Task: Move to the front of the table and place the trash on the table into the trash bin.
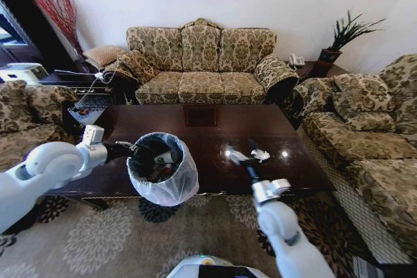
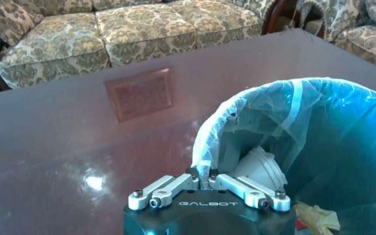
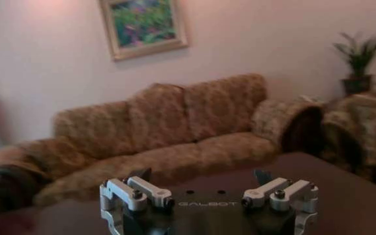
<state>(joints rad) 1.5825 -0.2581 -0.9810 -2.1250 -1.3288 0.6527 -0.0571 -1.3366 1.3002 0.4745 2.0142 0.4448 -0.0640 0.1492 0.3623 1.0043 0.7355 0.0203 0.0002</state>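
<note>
Left gripper [image 2: 204, 182] pinched on bin [image 1: 163, 168] rim at table [image 1: 215, 136] front; right gripper [image 1: 240, 157], jaws spread and empty, beside tissue [image 1: 260, 155]; next: close on tissue.

Left gripper [image 2: 204, 182] clamped on the bag-lined rim of the trash bin [image 2: 305, 132], white paper cup [image 2: 261, 169] and yellowish scrap [image 2: 317, 217] inside, glossy table [image 2: 64, 147] behind

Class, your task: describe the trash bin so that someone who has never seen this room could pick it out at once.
Find the dark glossy table before the three-seat sofa. At its near edge, toward the robot's left, is the trash bin, its rim held by the left gripper. It is the sole round container, lined with a translucent white bag.
</note>
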